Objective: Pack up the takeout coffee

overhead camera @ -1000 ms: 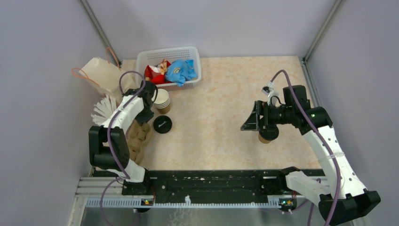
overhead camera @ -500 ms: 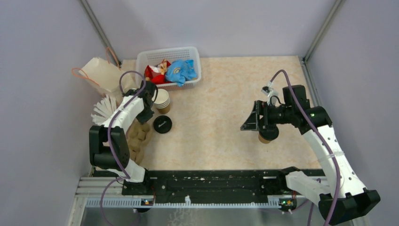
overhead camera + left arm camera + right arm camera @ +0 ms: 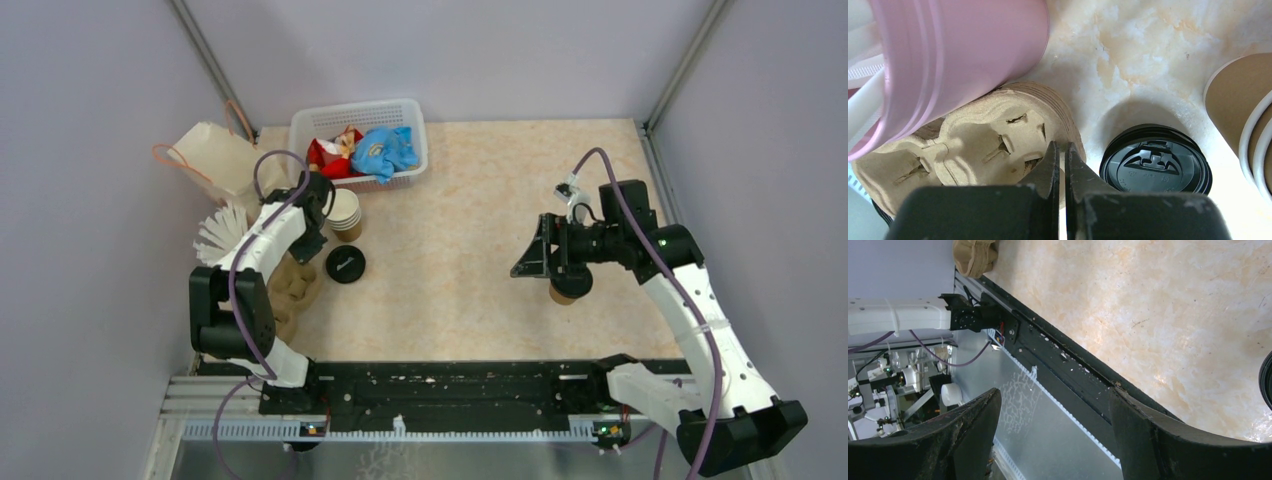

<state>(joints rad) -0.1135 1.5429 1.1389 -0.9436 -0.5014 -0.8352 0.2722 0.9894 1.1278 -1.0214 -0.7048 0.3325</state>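
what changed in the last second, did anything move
The cup carrier shifted slightly toward the left wall, its right edge drawing away from the loose black lid. The left gripper is pinched on the carrier's rim. Nothing was let go. The open right gripper, the takeout coffee under that arm, the cup stack and the basket stayed put.

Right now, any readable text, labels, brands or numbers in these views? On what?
No text can be read in any view.
loose black lid: raised moulding only, no legible letters.
snack packets in the white basket: print too small to read.
pulp cup carrier: unprinted.
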